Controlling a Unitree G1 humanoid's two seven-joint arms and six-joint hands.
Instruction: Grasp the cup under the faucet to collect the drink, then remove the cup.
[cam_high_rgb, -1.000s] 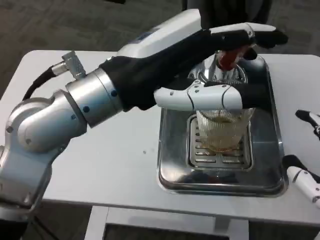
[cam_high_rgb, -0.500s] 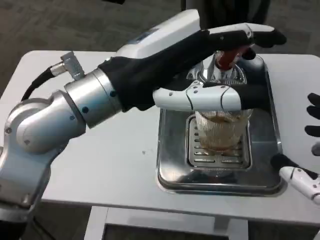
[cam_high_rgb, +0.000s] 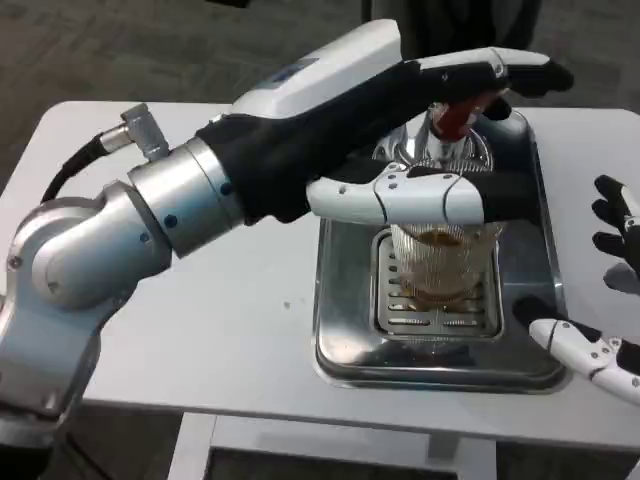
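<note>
White rectangular surface (cam_high_rgb: 230, 340) with rounded corners, smooth and matte; dark grey carpet floor (cam_high_rgb: 120, 50) around it. Front edge of the surface runs along the bottom of the head view, white leg frame below.

Shiny steel tray (cam_high_rgb: 340, 330) with rounded rim sits on the right half of the surface, slotted grate (cam_high_rgb: 395, 315) in its middle. Chrome faucet (cam_high_rgb: 445, 145) with a red part rises at the tray's back.

Cup (cam_high_rgb: 440, 265), clear ribbed glass, stands upright on the grate under the faucet, amber drink inside.

Left robot hand (cam_high_rgb: 420, 150) reaches in from the left, silver forearm, black palm, white-and-black fingers. Thumb lies across the cup's near side at its top, other fingers stretch past the faucet behind; it is open, not wrapped round the cup.

Right robot hand (cam_high_rgb: 600, 290) at the right edge of the picture, fingers spread apart, holding nothing; one white finger lies over the tray's front right corner, black tips higher up beside the tray's right rim.

Bare surface left of the tray, under the left arm.
</note>
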